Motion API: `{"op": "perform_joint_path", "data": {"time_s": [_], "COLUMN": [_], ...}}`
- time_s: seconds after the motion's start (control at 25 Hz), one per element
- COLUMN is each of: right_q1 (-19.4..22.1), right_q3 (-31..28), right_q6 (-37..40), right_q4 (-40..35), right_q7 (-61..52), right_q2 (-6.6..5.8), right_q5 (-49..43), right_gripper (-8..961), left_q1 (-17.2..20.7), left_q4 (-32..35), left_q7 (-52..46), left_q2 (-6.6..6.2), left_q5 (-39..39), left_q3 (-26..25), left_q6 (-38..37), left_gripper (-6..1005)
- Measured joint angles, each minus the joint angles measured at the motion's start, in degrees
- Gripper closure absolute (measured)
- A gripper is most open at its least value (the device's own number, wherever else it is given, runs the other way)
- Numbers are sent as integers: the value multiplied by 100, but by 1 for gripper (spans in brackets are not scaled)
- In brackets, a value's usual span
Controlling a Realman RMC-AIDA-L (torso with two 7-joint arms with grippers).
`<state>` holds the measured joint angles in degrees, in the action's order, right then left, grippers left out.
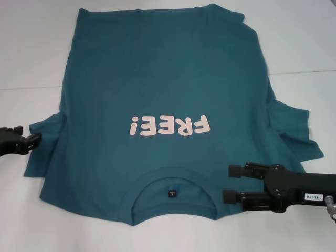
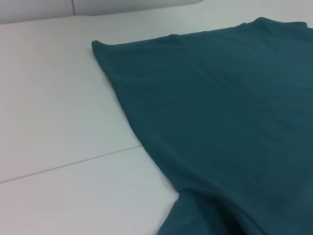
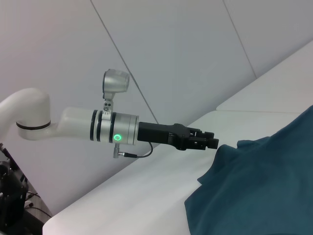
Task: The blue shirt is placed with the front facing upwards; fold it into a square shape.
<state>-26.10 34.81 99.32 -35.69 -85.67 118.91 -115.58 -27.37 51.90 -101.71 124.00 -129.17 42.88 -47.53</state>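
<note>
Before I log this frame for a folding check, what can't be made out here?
- Left end effector: head view cuts its arm off at the edge; grip on the shirt's sleeve unclear.
- Neck tag: text too small.
- Shirt's near right shoulder: head view, hidden by the right end effector.

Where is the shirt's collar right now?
In the head view, the collar lies at the near edge of the blue shirt, just left of the right gripper.
</note>
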Motion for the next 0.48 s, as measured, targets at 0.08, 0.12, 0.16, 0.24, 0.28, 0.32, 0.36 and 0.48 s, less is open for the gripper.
{"op": "perform_joint_path", "data": {"time_s": [0.08,0.12,0.16,0.24,0.28,0.32,0.36,0.48], "right_q1": [0,0,0,0,0,0,0,0], "right_q3": [0,0,0,-2,-4,-7,-8,-9], "right_q6": [0,0,0,0,0,0,0,0], "right_q4": [0,0,0,0,0,0,0,0], "right_q7": [0,0,2,4,4,5,5,6], "right_q2": [0,0,2,5,6,6,7,8], "right_q5": [0,0,0,0,0,0,0,0], "right_gripper": [10,10,10,10,10,10,10,10], "left_q1": [7,11,15,18,19,20,20,10], "left_q4": [-9,-17,-28,-73,-109,-136,-180,-279], "left_q7": [-4,-4,-5,-6,-5,-2,12,38], "left_q2": [2,2,2,1,0,-3,-4,-5], "left_q5": [16,15,9,-5,-11,-11,-11,-12], "left_q3": [2,1,-1,-4,-6,-7,-7,-1], "left_q6": [8,9,10,12,15,20,26,64], "left_gripper": [550,526,501,451,426,401,377,269]}}
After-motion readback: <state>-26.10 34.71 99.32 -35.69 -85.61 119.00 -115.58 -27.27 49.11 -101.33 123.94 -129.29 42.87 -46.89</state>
